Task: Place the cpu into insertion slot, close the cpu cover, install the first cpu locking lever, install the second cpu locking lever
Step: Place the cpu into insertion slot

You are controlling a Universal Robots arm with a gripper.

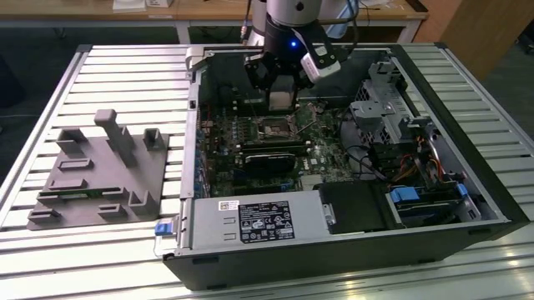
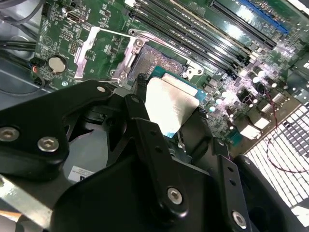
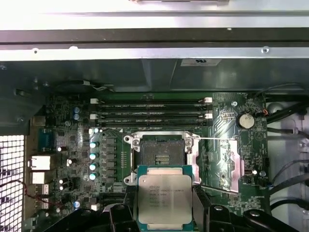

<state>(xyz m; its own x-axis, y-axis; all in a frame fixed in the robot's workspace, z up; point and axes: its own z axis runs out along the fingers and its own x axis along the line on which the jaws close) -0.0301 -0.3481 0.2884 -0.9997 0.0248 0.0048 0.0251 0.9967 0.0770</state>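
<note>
My gripper (image 1: pixel 281 100) hangs inside the open computer case, shut on the cpu (image 1: pixel 282 95), a pale silver square chip held by its edges. In both wrist views the cpu (image 3: pixel 165 195) (image 2: pixel 169 104) sits between the black fingers (image 3: pixel 207 215), above the board and just short of the insertion slot (image 3: pixel 161 152). The slot (image 2: pixel 161 60) (image 1: pixel 274 127) lies bare, showing its dark centre. The cpu cover (image 3: pixel 219 164) (image 2: pixel 104 48), a silvery frame plate, is swung open beside the slot.
Long black memory slots (image 3: pixel 152 111) run beside the socket. A black card (image 1: pixel 271 159), the power supply (image 1: pixel 250 219) and a drive cage (image 1: pixel 392 119) crowd the case. A grey fixture (image 1: pixel 100 175) stands on the slatted table (image 1: pixel 125 69) at the exterior view's left.
</note>
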